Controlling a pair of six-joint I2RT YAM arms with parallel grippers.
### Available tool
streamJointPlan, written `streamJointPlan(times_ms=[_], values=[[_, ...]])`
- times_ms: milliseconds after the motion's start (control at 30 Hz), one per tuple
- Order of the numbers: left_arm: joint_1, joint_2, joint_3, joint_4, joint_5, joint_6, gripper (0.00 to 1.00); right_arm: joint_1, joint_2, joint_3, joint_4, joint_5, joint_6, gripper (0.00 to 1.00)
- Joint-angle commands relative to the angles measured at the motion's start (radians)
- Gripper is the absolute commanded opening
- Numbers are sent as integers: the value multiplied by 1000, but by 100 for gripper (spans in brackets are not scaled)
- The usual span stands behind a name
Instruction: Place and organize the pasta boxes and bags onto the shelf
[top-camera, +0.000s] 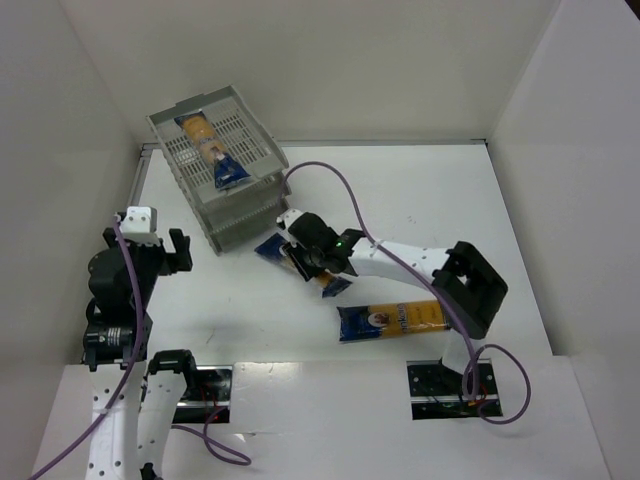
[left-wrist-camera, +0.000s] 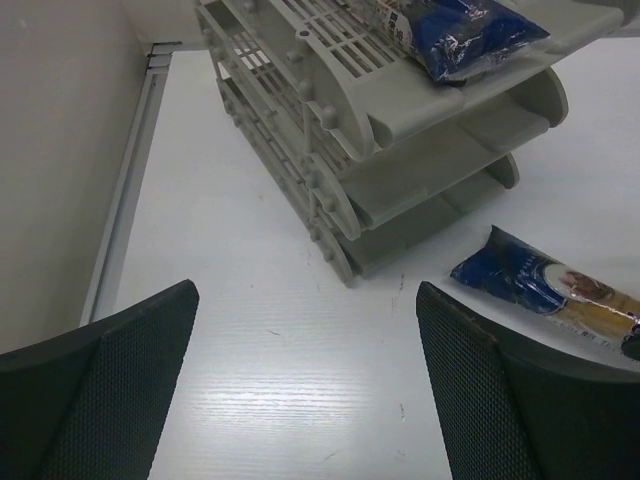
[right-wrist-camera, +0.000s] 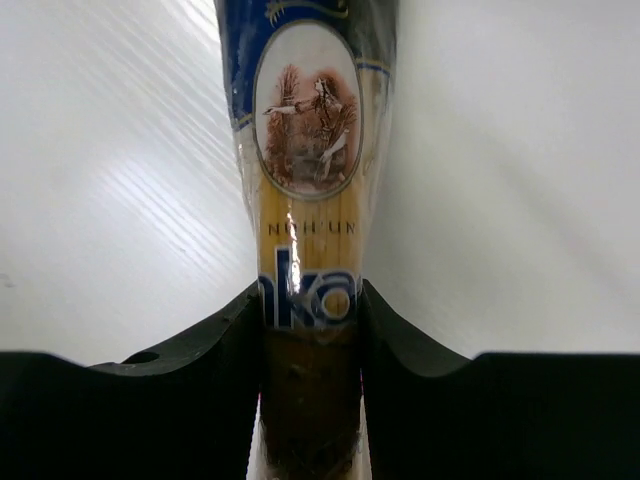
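Observation:
The grey three-tier shelf (top-camera: 225, 165) stands at the back left; it also shows in the left wrist view (left-wrist-camera: 400, 130). One spaghetti packet (top-camera: 210, 145) lies in its top tray, its blue end showing in the left wrist view (left-wrist-camera: 460, 35). My right gripper (top-camera: 305, 258) is shut on a second packet (right-wrist-camera: 310, 200) just in front of the shelf's lower right corner; its blue end (left-wrist-camera: 530, 280) rests by the shelf foot. A third packet (top-camera: 390, 321) lies on the table nearer the front. My left gripper (top-camera: 150, 245) is open and empty, left of the shelf.
White walls enclose the table on the left, back and right. A purple cable (top-camera: 335, 180) loops over the table from the right arm toward the shelf. The right arm's black body (top-camera: 470, 285) sits beside the third packet.

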Motion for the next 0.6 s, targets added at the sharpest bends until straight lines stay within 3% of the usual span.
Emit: streamJointPlan(times_ms=[0,67,233,333,400,567], values=[[8,-10,-6,36,-15,-35,96,10,-140,30,159,0,63,0],[8,-10,-6,36,-15,-35,91,10,-175,2,170,-9,75,0],[8,-21,-6,36,63,-35,47,19,-246,-19,203,-9,115,0],[8,-45,-15,57,120,-44,46,19,-257,-41,203,-9,115,0],[8,-55,-24,57,130,-55,52,19,-246,-52,191,-9,124,0],[8,-55,-24,57,130,-55,56,28,-300,-36,200,14,143,0]])
